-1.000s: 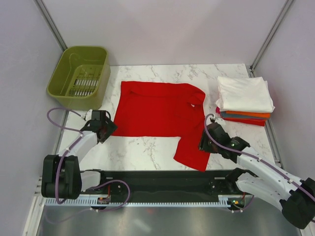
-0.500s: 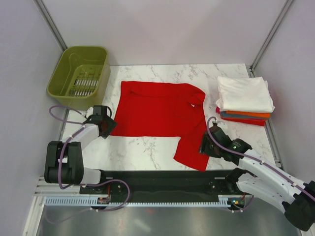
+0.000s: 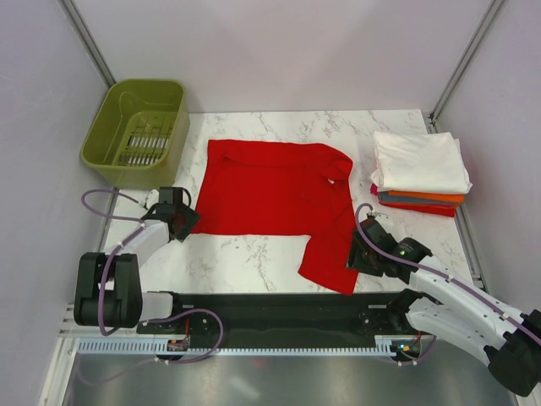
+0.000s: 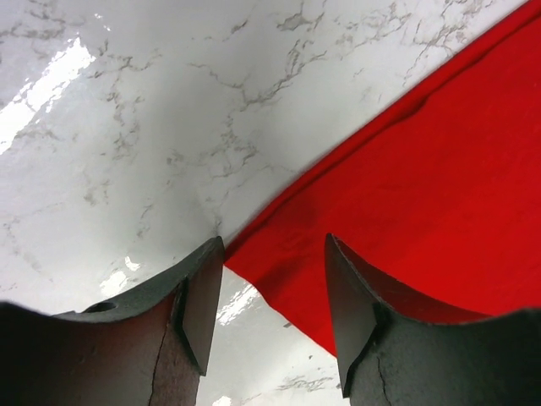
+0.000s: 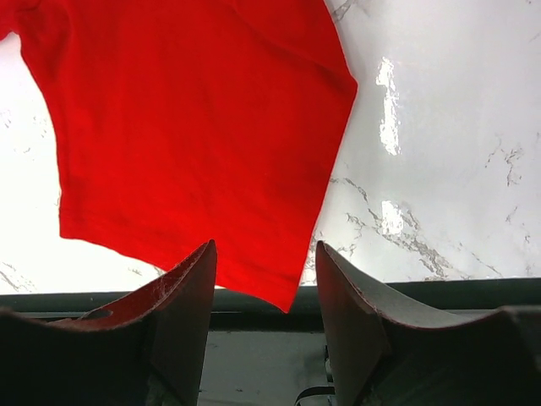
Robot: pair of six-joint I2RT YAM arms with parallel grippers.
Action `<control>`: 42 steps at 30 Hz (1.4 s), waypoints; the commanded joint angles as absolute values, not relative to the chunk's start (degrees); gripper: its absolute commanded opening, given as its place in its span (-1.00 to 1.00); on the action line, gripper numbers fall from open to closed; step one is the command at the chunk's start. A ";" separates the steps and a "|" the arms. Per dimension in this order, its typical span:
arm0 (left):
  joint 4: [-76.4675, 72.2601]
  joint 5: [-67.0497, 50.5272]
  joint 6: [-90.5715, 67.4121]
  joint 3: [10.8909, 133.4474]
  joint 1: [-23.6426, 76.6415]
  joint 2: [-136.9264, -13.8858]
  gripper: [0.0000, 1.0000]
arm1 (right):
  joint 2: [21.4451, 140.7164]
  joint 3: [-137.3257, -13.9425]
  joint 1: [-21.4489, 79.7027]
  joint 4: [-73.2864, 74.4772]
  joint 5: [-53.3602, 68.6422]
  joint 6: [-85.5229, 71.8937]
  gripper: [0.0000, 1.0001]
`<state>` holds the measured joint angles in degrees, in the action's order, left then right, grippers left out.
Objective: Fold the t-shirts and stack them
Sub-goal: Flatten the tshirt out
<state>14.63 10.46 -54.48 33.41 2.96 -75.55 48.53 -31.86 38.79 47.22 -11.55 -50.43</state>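
White marble tabletop (image 3: 254,254) with a red t-shirt (image 3: 270,190) spread flat at centre and a stack of folded t-shirts (image 3: 420,169) at right.

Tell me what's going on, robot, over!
Left jaws open at near-left corner of red shirt. Right jaws open at its near-right corner. Stack and basket off to sides, nothing blocking.

The table (image 3: 254,254) is white stone with thin grey lines. Bright spots of light (image 4: 46,76) shine on it. Plain, pale grey walls (image 3: 279,51) stand on three sides. A thin metal pole (image 3: 84,38) runs up each back corner. A black rail (image 3: 279,309) lies along the near edge.
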 commanded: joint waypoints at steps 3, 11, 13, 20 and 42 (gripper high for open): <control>20.04 13.79 -56.43 31.99 2.81 -73.48 0.17 | 48.43 -34.45 38.94 48.51 -12.57 -50.89 0.15; 17.15 11.87 -55.72 29.97 2.81 -72.95 0.07 | 48.25 -34.01 39.02 47.81 -12.57 -51.06 0.15; 16.09 11.69 -55.81 29.53 2.81 -73.73 -0.05 | 48.25 -33.93 38.94 47.81 -12.39 -51.06 0.15; 10.64 10.46 -56.34 30.15 2.90 -80.41 -0.50 | 47.99 -33.31 39.02 48.25 -12.57 -52.82 0.16; 14.15 12.39 -55.63 33.66 2.81 -75.85 -0.95 | 56.34 -31.03 45.00 47.37 -7.56 -58.87 0.15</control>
<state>12.84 10.46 -55.88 31.77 2.96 -75.48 56.03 -31.31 43.75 47.40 -7.49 -54.63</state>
